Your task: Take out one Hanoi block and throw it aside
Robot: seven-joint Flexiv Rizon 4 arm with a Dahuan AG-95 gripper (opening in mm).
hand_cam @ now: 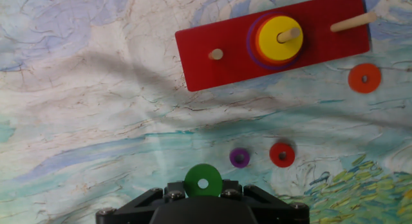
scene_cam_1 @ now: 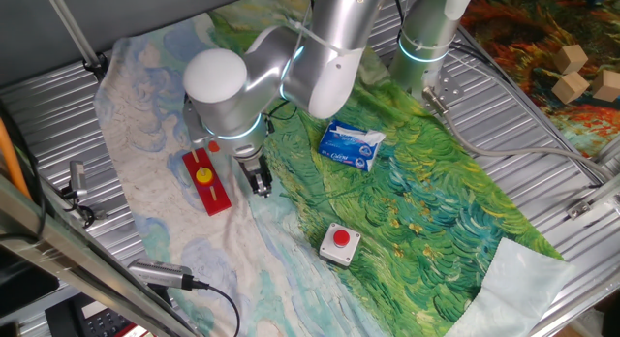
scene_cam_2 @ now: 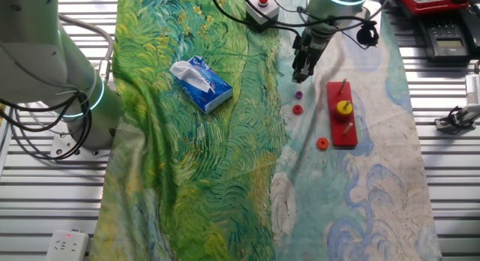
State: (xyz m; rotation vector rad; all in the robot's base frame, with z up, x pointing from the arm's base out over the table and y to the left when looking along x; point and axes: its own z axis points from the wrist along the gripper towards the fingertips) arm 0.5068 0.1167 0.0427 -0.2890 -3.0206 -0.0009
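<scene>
In the hand view, the green Hanoi block (hand_cam: pixel 203 180) sits right at the tip of the claw (hand_cam: pixel 203 193), which seems closed on its lower edge and holds it above the cloth. A little further lie a purple disc (hand_cam: pixel 239 157) and a red disc (hand_cam: pixel 282 154). Beyond them the red board (hand_cam: pixel 219 37) carries the yellow disc (hand_cam: pixel 278 40) on its middle peg.
</scene>
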